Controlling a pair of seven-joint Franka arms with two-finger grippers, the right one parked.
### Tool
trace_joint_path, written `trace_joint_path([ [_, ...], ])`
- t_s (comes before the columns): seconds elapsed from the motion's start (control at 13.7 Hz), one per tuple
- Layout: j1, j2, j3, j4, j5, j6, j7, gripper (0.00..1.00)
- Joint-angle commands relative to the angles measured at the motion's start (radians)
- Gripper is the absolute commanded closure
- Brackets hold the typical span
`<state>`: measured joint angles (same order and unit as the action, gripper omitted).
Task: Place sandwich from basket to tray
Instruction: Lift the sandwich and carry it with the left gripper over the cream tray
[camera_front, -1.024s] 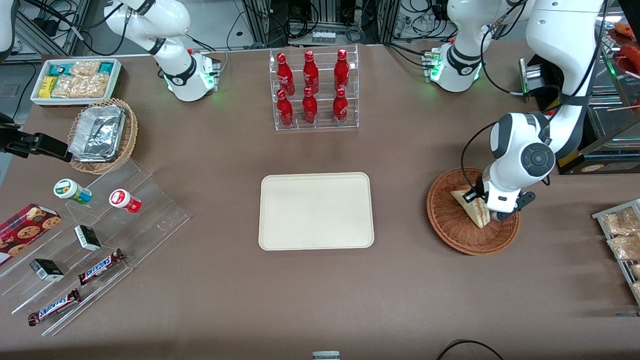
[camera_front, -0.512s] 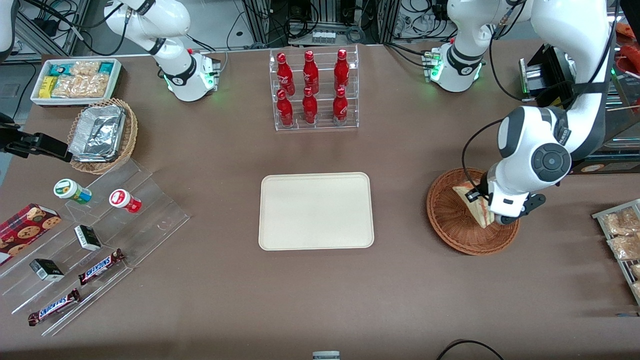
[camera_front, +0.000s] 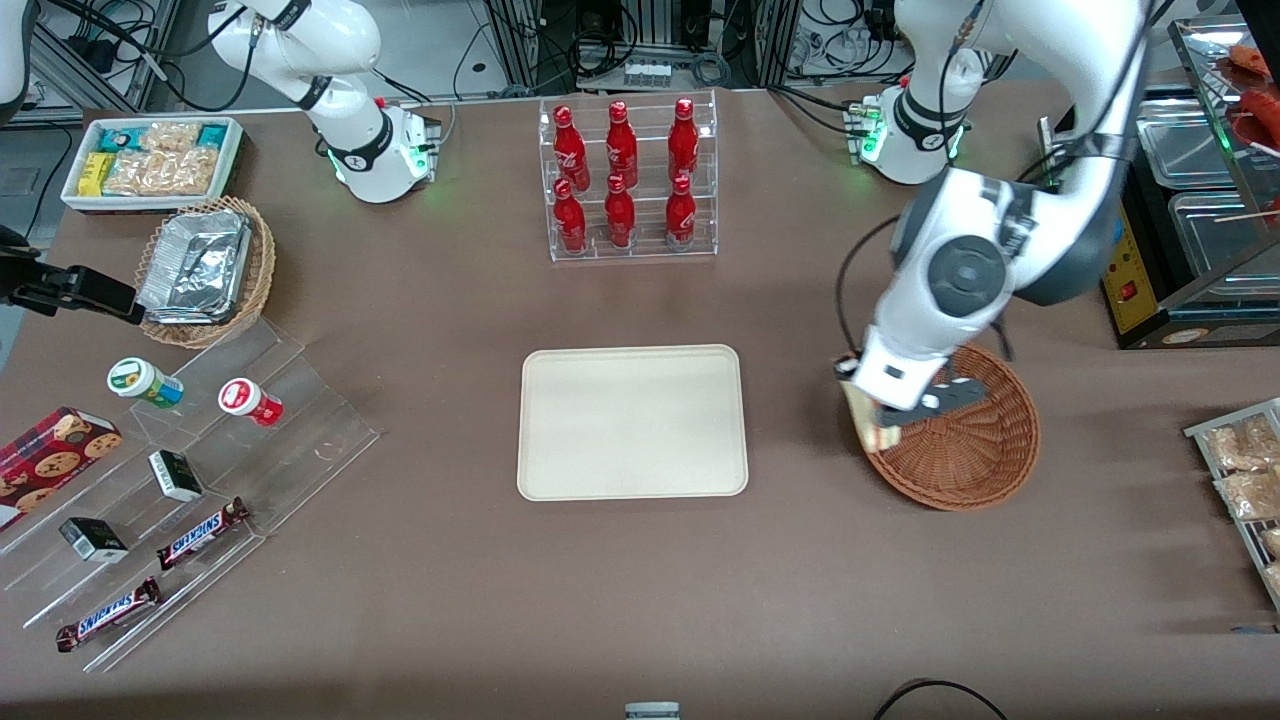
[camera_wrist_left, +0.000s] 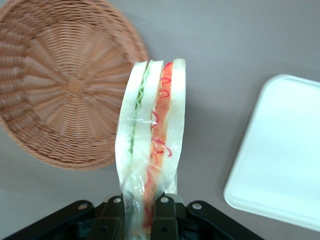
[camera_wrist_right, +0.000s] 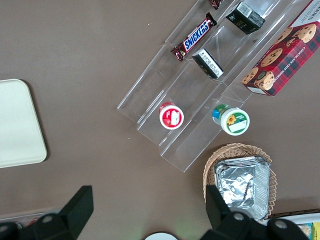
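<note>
gripper (camera_wrist_left: 140, 210) pinching film-wrapped sandwich (camera_wrist_left: 150, 135), woven basket (camera_wrist_left: 65, 85)

Brown table (camera_front: 450, 560): cream tray (camera_front: 632, 421) mid-table, wicker basket (camera_front: 965, 440) toward working arm's end, bottle rack (camera_front: 628, 180) farther from camera, acrylic steps (camera_front: 200, 480) and foil-tray basket (camera_front: 205, 270) toward parked arm's end. Gripper (camera_wrist_left: 141, 210) above table, clamping sandwich (camera_wrist_left: 152, 135).

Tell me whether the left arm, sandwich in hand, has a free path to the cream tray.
Probably yes. The end effector is shut on the sandwich, lifted over the wicker basket's rim on the side toward the tray. Only bare tabletop lies between, and nothing rests on the tray.
</note>
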<state>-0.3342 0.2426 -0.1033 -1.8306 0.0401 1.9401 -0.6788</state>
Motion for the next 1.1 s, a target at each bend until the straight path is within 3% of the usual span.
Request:
trace_joint_path([
  [0.0,-0.068,0.064,0.005,0.088,-0.008,-0.026,0.049,1.0],
  [0.37,-0.152,0.164,0.004,0.186,-0.083,-0.018,0.134,1.0],
  [1.02,-0.296,0.426,0.007,0.396,-0.077,0.065,0.019,1.0],
])
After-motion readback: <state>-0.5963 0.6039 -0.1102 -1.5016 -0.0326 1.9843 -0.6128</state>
